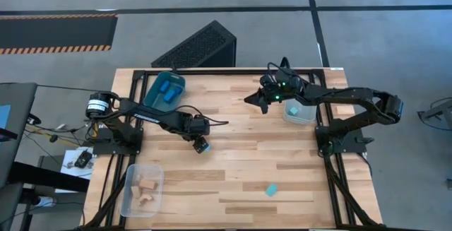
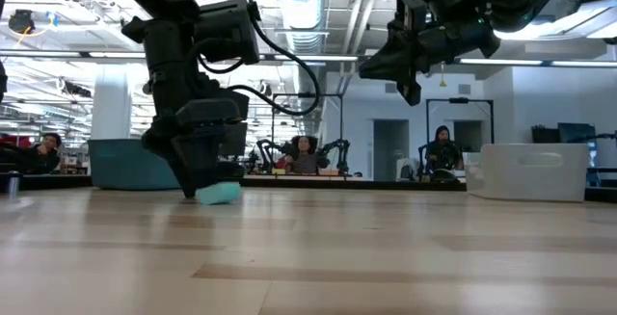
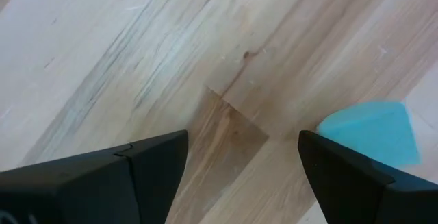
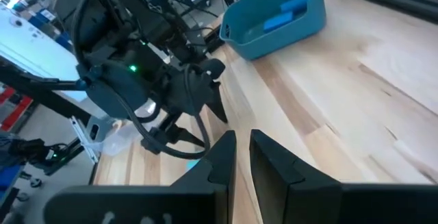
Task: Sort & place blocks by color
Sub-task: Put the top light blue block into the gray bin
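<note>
Your left claw point(image 3: 236, 176) hangs spread, with the light cyan wedge-shaped block point(image 3: 369, 131) beside one finger, not between; closing now would grip nothing.

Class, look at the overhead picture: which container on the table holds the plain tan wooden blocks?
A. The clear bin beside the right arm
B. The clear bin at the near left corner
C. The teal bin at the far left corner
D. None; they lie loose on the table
B: the high view shows the tan blocks lying inside the clear bin at the table's near left corner.
</note>
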